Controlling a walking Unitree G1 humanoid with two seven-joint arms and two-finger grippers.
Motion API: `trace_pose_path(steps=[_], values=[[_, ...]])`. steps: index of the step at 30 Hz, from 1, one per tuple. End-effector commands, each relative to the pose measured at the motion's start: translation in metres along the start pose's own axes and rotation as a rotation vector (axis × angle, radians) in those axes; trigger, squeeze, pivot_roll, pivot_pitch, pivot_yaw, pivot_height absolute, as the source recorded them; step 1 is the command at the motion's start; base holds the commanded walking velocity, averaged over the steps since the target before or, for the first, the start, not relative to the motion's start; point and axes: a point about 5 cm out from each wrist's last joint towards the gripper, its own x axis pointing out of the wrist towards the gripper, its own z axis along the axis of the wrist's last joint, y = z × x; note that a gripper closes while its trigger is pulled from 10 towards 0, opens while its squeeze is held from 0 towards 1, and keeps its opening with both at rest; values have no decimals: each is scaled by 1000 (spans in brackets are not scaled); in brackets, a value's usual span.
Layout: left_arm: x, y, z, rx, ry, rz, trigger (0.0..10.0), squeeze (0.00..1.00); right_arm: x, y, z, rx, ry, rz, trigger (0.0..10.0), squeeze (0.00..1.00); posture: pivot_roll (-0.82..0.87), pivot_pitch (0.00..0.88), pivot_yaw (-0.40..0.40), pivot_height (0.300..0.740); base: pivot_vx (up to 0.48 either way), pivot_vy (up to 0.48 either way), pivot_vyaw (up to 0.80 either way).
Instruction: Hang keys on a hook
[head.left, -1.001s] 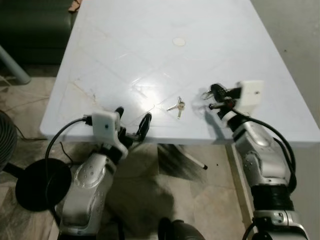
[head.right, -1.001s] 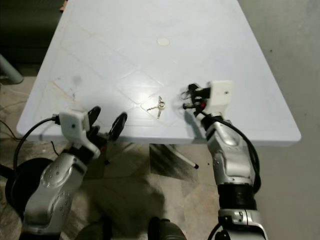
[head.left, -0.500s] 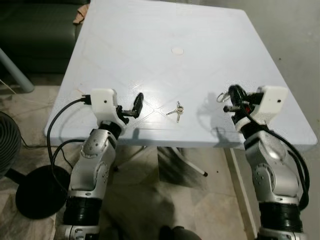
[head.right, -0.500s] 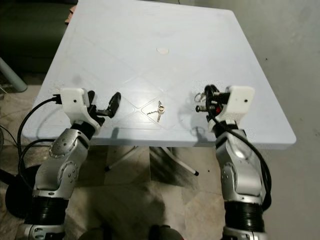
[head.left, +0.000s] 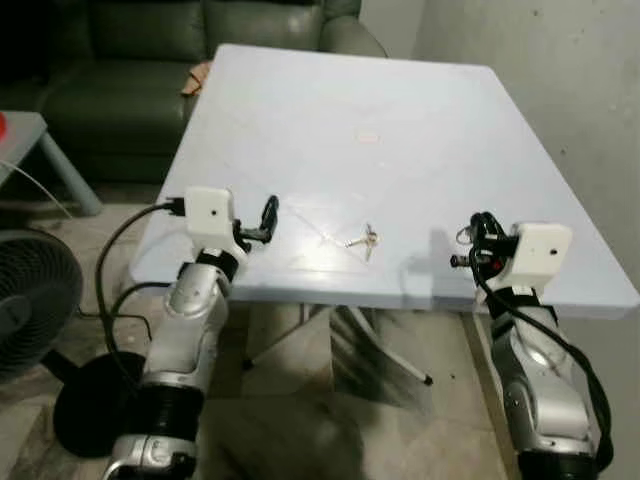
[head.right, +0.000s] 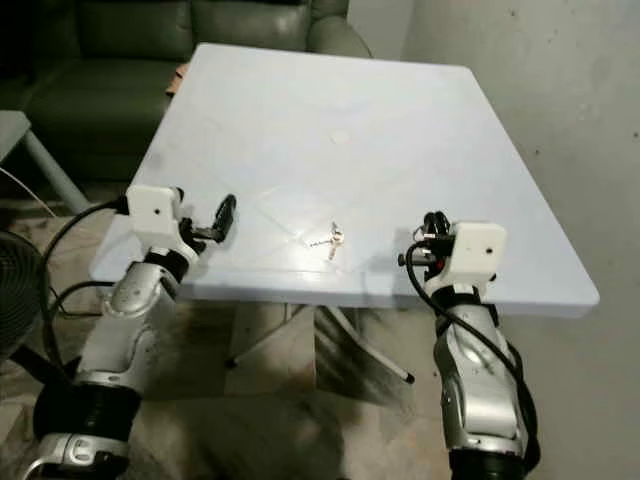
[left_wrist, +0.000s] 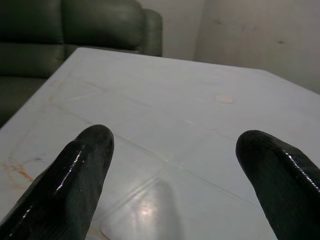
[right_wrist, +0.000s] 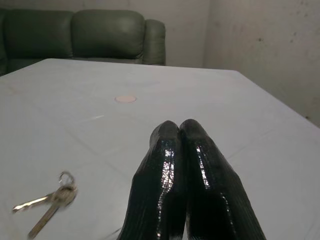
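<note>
Metal keys (head.left: 364, 239) on table between parted left fingers (left_wrist: 80, 170), clenched right fingers (right_wrist: 172, 165).

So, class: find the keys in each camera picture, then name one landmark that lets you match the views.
Left eye view: keys near the table's front edge.
Right eye view: same place.
Left wrist view: no keys.
Right wrist view: beside the shut right hand.
Shared landmark: the round mark mid-table.

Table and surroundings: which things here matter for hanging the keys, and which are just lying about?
For the job:
- keys, lying on the table near its front edge
- left claw, open, at the table's front edge
- right claw, shut, holding a small metal ring, beside the keys

Just about:
- green sofa behind the table
- fan on the floor
- small round spot mid-table
</note>
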Motion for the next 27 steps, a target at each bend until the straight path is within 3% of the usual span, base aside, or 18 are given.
trace_pose_path(steps=[1,7,13,15,21,27], values=[[3,-2,1,-11,-17,-26,10000,0,-2,-1,-4,-21,5,-9,10000,0,-10,23,-26,740,0,0,0],[3,-4,-20,-65,41,-38,10000,0,-7,-8,-20,-54,37,-52,10000,0,-24,2,-11,740,0,0,0],[7,0,-19,-65,39,-28,10000,0,-4,-8,-20,-29,51,-65,10000,0,-35,0,0,740,0,0,0],[12,2,-15,-72,37,-20,10000,0,0,-8,-20,-60,66,-60,10000,0,-40,0,3,740,0,0,0],[24,10,-6,-73,28,-5,10000,0,6,-6,-19,-63,57,-65,10000,0,-47,0,9,740,0,0,-783],[25,13,-8,-54,34,2,10000,0,3,-1,-25,-71,73,-64,10000,0,-46,0,12,740,0,0,-784]])
